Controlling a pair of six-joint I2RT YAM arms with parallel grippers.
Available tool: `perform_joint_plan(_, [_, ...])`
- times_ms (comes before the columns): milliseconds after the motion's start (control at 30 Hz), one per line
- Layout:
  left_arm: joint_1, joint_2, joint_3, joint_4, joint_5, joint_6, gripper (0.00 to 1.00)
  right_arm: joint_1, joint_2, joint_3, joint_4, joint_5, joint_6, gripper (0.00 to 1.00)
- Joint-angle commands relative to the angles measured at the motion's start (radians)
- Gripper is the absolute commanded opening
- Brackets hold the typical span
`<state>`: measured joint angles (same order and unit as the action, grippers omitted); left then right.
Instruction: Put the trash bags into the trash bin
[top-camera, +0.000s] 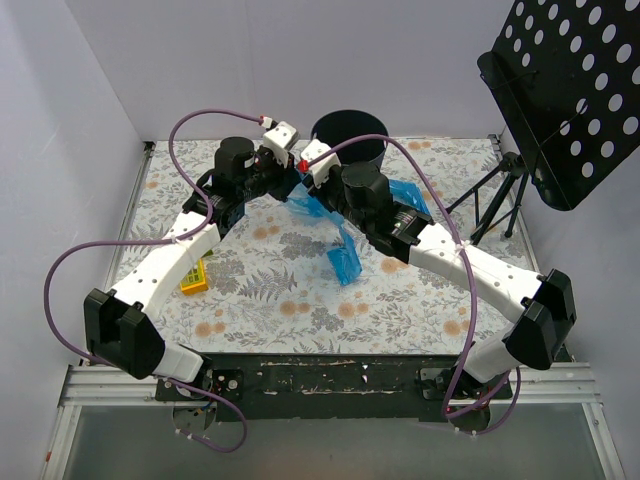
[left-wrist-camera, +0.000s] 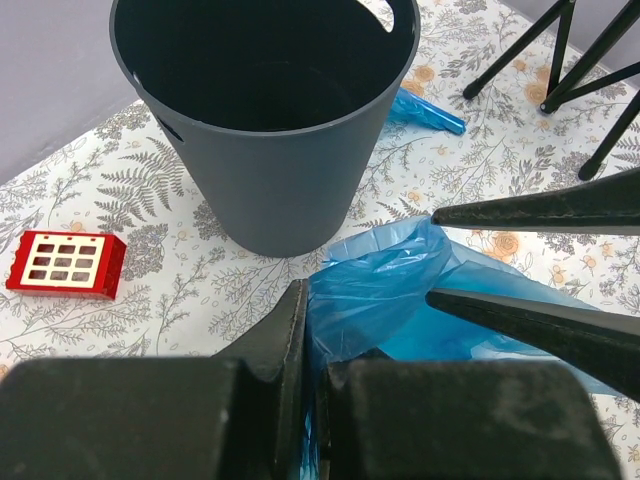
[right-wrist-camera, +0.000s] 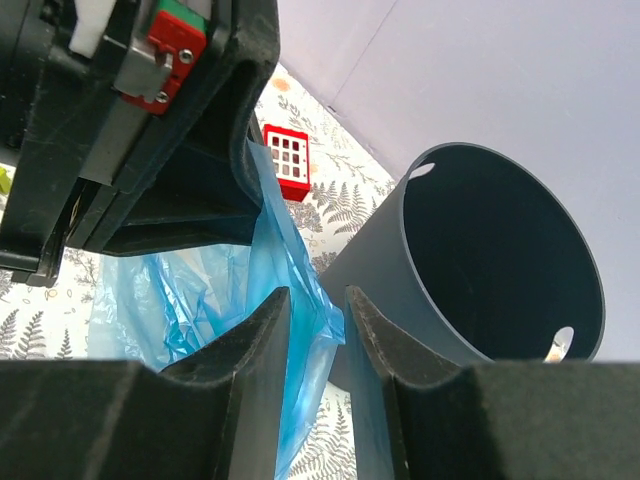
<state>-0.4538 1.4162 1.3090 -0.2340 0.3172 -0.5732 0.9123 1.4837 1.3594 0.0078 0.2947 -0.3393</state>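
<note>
The dark round trash bin (top-camera: 350, 135) stands upright at the back of the table, seen empty in the left wrist view (left-wrist-camera: 270, 130). A bright-blue trash bag (top-camera: 335, 235) hangs spread in front of it. My left gripper (left-wrist-camera: 308, 300) is shut on this bag's (left-wrist-camera: 380, 290) edge, just short of the bin wall. My right gripper (right-wrist-camera: 317, 295) stands open, its jaws on either side of the same film (right-wrist-camera: 290, 260), next to the bin (right-wrist-camera: 480, 260). A second blue bag (left-wrist-camera: 425, 110) lies on the table right of the bin. Both grippers (top-camera: 293, 185) (top-camera: 312, 192) meet at the bag.
A red-and-white tile (left-wrist-camera: 65, 263) lies left of the bin. A yellow block (top-camera: 194, 275) sits beside the left arm. A black perforated music stand (top-camera: 570, 90) on tripod legs (left-wrist-camera: 580, 60) stands at the back right. Walls close the left and back sides.
</note>
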Motion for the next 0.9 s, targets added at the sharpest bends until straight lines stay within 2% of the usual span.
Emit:
perform_joint_plan(0, [-0.003,-0.051,0.01,0.012,-0.012,-0.005,0.0,0.003,-0.031,0.018,0.067,0.041,0.02,0.36])
perform_joint_plan(300, [-0.003,-0.053,0.004,0.021,-0.067,-0.02,0.0,0.003,-0.03,0.057,-0.035,-0.101,0.081,0.42])
perform_joint_plan(600, [-0.003,-0.059,0.019,0.012,-0.092,-0.042,0.0,0.003,-0.007,0.044,-0.054,-0.097,0.12,0.41])
perform_joint_plan(633, [-0.003,-0.062,0.019,0.012,-0.092,-0.045,0.0,0.003,-0.005,0.04,-0.046,-0.083,0.118,0.39])
perform_joint_plan(733, [-0.003,-0.065,0.015,0.01,-0.099,-0.048,0.0,0.0,0.003,0.024,-0.026,-0.042,0.094,0.07])
perform_joint_plan(767, [-0.003,-0.066,0.012,0.009,-0.105,-0.05,0.0,-0.003,0.004,0.023,-0.023,-0.04,0.086,0.01])
perform_joint_plan(867, [-0.003,-0.069,-0.014,0.018,-0.138,-0.044,0.0,-0.033,-0.013,0.035,-0.019,-0.065,0.072,0.01])
